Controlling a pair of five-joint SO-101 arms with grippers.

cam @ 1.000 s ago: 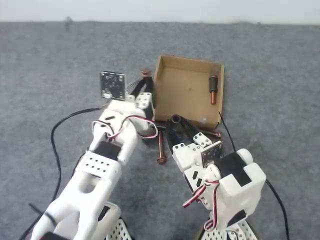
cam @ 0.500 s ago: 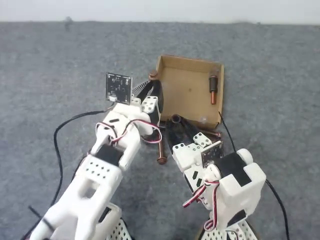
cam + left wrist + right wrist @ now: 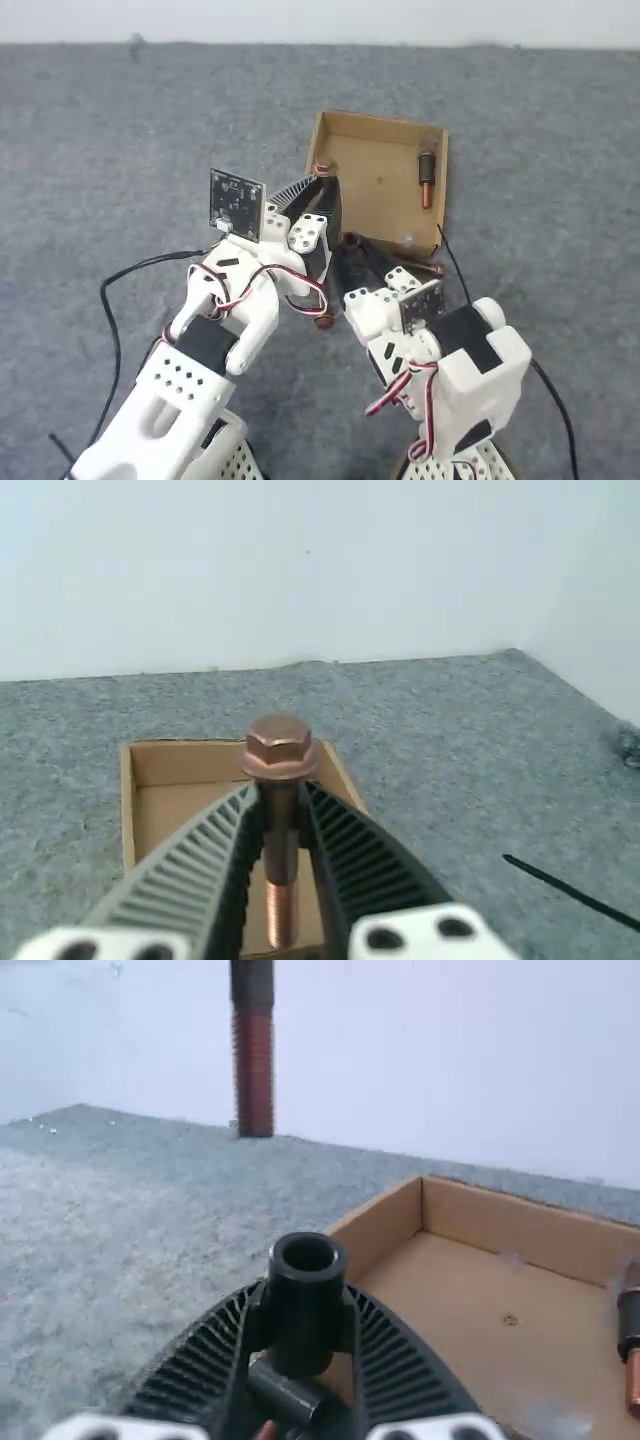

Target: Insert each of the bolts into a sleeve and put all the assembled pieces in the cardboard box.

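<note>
My left gripper (image 3: 321,182) is shut on a copper bolt (image 3: 322,168), head up, by the near left edge of the cardboard box (image 3: 378,128). In the left wrist view the bolt (image 3: 277,755) stands upright between the ribbed fingers (image 3: 200,870), with the box (image 3: 140,780) behind it. My right gripper (image 3: 350,244) is shut on a black sleeve (image 3: 351,239) just in front of the box. In the right wrist view the sleeve (image 3: 303,1290) points its open end up, and the bolt's threaded end (image 3: 253,1060) hangs above and a little aside. One assembled piece (image 3: 427,178) lies in the box.
A loose bolt (image 3: 322,320) lies on the grey carpet between the two arms, partly hidden by the left arm. Another bolt end (image 3: 430,268) pokes out by the right wrist. A second black sleeve (image 3: 285,1395) lies under the right gripper.
The left arm has carried the bolt to the right, from beyond the box's left corner to the box's near left edge, closer to the held sleeve. The right arm has kept still.
</note>
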